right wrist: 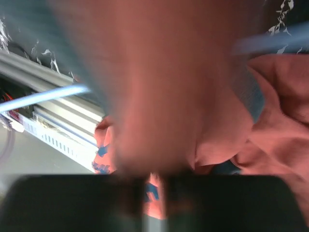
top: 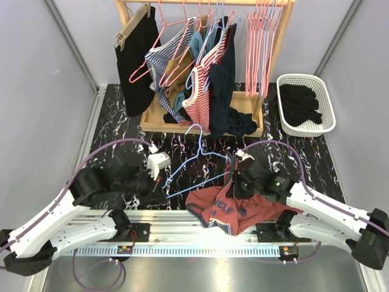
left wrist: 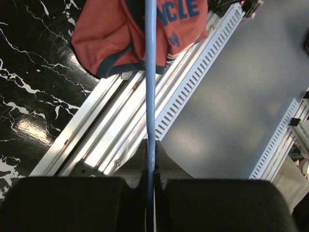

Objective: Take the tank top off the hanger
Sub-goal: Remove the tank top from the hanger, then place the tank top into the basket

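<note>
between grey walls (top: 36, 79), marbled table (top: 115, 128): tank top (top: 222, 210), hanger (left wrist: 150, 96)

The tank top (top: 220, 210) is orange-red with navy trim and blue lettering, and the hanger (left wrist: 150, 96) is pale blue. The table (top: 115, 131) is black with white veining, the basket (top: 309, 129) white. The blurred orange mass in the right wrist view is probably the same fabric.

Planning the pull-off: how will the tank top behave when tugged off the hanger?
Likely floppy: the tank top lies crumpled and sags over the rail. Probably light, as it looks like thin cloth. It may snag, since the hanger wire passes into it.
</note>
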Available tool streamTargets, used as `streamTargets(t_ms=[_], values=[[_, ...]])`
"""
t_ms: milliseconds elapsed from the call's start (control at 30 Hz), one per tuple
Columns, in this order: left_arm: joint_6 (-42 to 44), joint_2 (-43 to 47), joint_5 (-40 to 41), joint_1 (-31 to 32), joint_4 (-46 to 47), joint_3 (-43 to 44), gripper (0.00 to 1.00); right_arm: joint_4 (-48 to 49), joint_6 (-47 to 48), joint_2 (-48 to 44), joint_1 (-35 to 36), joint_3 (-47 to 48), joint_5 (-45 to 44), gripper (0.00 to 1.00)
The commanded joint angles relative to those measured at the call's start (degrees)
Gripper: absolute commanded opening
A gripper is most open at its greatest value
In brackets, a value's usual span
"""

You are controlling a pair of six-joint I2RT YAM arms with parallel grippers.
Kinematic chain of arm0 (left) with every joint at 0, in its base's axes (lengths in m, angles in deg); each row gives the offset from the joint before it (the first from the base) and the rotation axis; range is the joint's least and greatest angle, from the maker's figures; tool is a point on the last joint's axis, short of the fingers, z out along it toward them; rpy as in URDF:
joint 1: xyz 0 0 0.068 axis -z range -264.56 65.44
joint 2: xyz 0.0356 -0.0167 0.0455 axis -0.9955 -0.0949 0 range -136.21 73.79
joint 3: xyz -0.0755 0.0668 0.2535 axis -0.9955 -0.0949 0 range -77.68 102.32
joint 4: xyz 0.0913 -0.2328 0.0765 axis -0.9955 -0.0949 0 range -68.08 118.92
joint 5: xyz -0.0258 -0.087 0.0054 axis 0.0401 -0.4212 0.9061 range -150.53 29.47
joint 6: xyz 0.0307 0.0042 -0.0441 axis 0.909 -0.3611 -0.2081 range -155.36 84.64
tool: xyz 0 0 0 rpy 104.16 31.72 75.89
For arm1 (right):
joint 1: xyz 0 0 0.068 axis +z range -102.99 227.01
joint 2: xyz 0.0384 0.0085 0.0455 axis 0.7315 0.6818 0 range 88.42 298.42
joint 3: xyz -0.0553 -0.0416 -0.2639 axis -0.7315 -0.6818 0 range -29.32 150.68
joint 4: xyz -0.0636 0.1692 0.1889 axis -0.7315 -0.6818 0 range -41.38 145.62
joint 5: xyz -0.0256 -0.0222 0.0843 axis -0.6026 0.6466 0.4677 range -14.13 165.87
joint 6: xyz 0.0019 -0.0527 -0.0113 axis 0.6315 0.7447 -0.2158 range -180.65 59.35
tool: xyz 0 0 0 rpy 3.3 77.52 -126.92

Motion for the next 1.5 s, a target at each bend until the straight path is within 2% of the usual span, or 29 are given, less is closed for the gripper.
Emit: streamTargets(t_ms=[0,67,167,200,267,300,333,467,533,633,667,700,767,800,900,1033,1233,1333,1467], values=[[-1.6,3.3,1.7,0.1,0.7,2.4,0.00,4.0,-5.1,-2.4,0.6,-2.5,-5.2,0.00],[-2.2,3.9,3.2,0.1,-0.5,1.5,0.00,1.4,-5.8,-4.1,0.6,-2.3,-7.6,0.00],[-2.8,4.0,6.5,0.1,-4.2,0.6,0.00,-7.9,-8.4,-9.0,0.6,1.0,-16.2,0.00],[-2.9,3.6,8.0,0.1,-5.1,0.3,0.00,-13.6,-9.5,-10.7,0.6,3.5,-21.9,0.00],[-3.9,3.9,9.8,0.1,-7.2,-0.2,0.00,-19.2,-13.1,-15.1,0.5,6.3,-27.8,0.00],[-4.1,4.4,10.8,0.1,-8.0,-0.2,0.00,-25.6,-15.0,-17.0,0.6,9.2,-33.6,0.00],[-4.4,4.6,11.0,0.0,-9.1,-0.1,0.00,-28.1,-17.9,-17.9,0.5,10.6,-35.4,0.00],[-4.6,5.9,8.0,0.1,-10.1,-1.4,0.00,-32.6,-23.9,-17.9,0.5,11.8,-39.7,0.00],[-4.3,6.7,4.0,0.1,-8.9,-2.3,0.00,-31.8,-23.6,-15.5,0.5,11.3,-39.3,0.00],[-4.7,8.4,6.9,0.1,-9.5,0.7,0.00,-31.2,-20.9,-11.7,0.5,11.5,-37.6,0.00],[-5.0,9.2,9.5,0.0,-10.1,2.1,0.00,-29.9,-19.1,-10.7,0.5,11.5,-36.1,0.08],[-5.4,9.5,14.9,0.0,-10.6,3.4,0.00,-29.1,-17.9,-7.6,0.4,11.6,-33.2,0.30],[-6.5,9.7,20.0,0.0,-12.0,6.5,0.00,-28.9,-13.7,-3.2,0.5,12.6,-28.6,0.68],[-7.0,9.7,24.2,0.1,-12.4,7.9,0.00,-28.9,-11.9,1.3,0.5,12.9,-23.1,0.99],[-8.1,10.7,30.0,0.0,-11.7,10.1,0.00,-25.7,-7.4,6.1,1.4,10.4,-15.7,1.00],[-8.8,12.9,34.6,0.1,-8.6,10.3,0.00,-20.5,-9.5,6.3,1.6,5.0,-13.7,1.00],[-8.8,13.3,30.8,0.0,-4.6,6.2,0.00,-16.4,-14.6,9.9,1.7,-0.2,-19.0,1.00],[-8.6,12.9,29.9,0.1,-3.0,4.9,0.00,-10.3,-14.9,14.4,1.8,-2.3,-18.9,1.00],[-8.6,13.0,29.4,0.0,-1.5,4.6,0.00,-9.9,-15.4,21.2,2.5,1.3,-22.2,1.00]])
